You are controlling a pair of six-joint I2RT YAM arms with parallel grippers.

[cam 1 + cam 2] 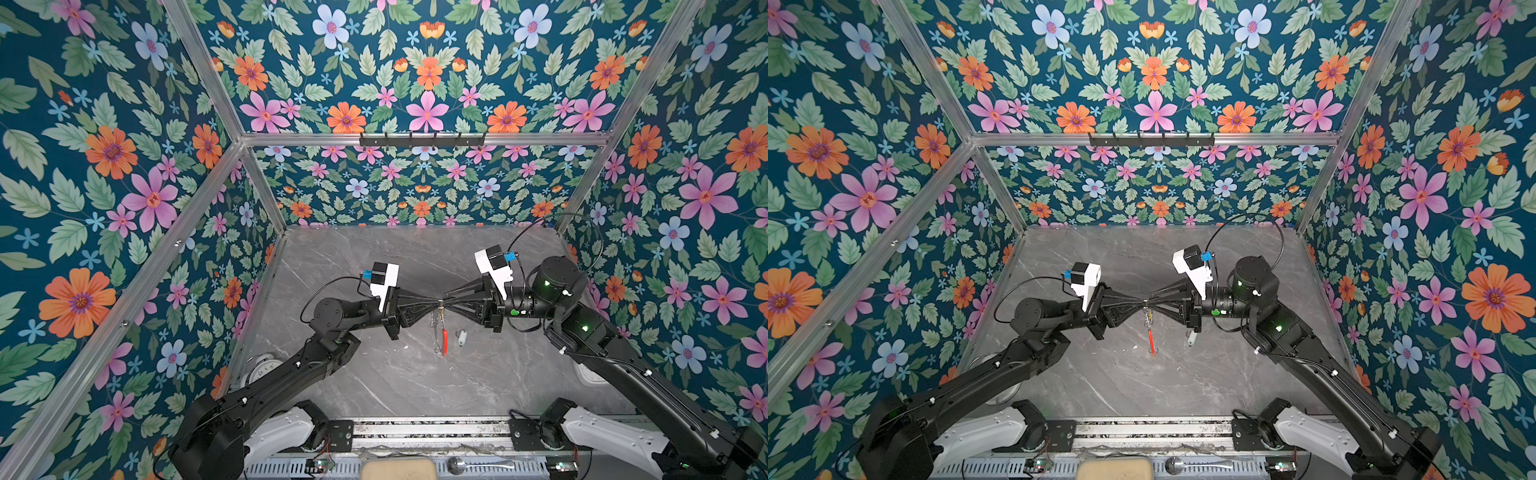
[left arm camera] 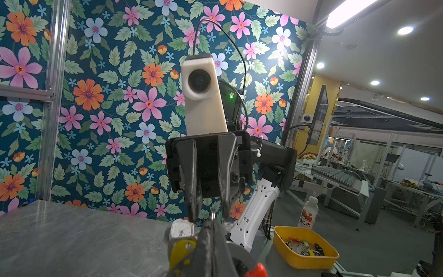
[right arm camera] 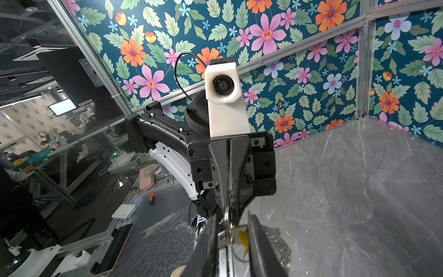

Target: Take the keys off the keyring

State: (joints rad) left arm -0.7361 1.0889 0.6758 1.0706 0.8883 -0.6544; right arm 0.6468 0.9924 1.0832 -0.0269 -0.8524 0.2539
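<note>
Left fingers (image 3: 239, 167) pinched shut on keyring (image 1: 444, 341), dangling over counter (image 1: 374, 374). Right fingers (image 3: 257, 249) narrowly parted, straddling yellow-tag key (image 3: 225, 236) dead ahead between tips; right arm nearer. White-tag key (image 1: 461, 337) lies loose on counter.

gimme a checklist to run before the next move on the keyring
1. Left gripper shut on the small silver ring: ok.
2. Yellow-tag key sits between the fingers of the right gripper: ok.
3. Right gripper actually pinching that key: cannot tell.
4. Keyring hangs below the two grippers, off the table: ok.
5. White-tag key lies on the table, apart from the keyring: ok.
</note>
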